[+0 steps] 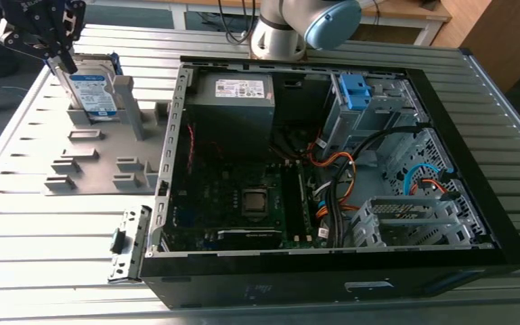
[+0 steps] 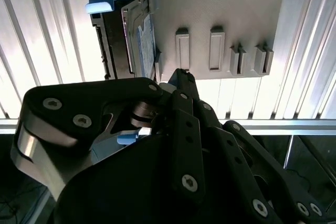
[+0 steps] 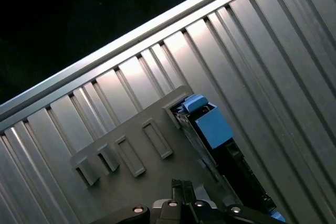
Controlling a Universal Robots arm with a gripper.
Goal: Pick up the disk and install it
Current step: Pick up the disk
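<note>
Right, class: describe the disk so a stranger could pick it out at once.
Find the open computer case; on the exterior view's left of it lies a grey slotted holder. The disk stands upright in it: a labelled silver drive framed in blue, the holder's only coloured item.

The disk (image 1: 89,82) is showing a blue-and-white label (image 1: 95,99) in a bright blue frame (image 2: 100,2); the gripper (image 1: 57,59) is looking black, the holder plate (image 1: 97,152) grey, the table (image 1: 43,230) shining silver in ribbed stripes

Disk (image 1: 94,93) — upright on edge in grey stand (image 1: 106,159); blue carrier, blue-white label.
</note>
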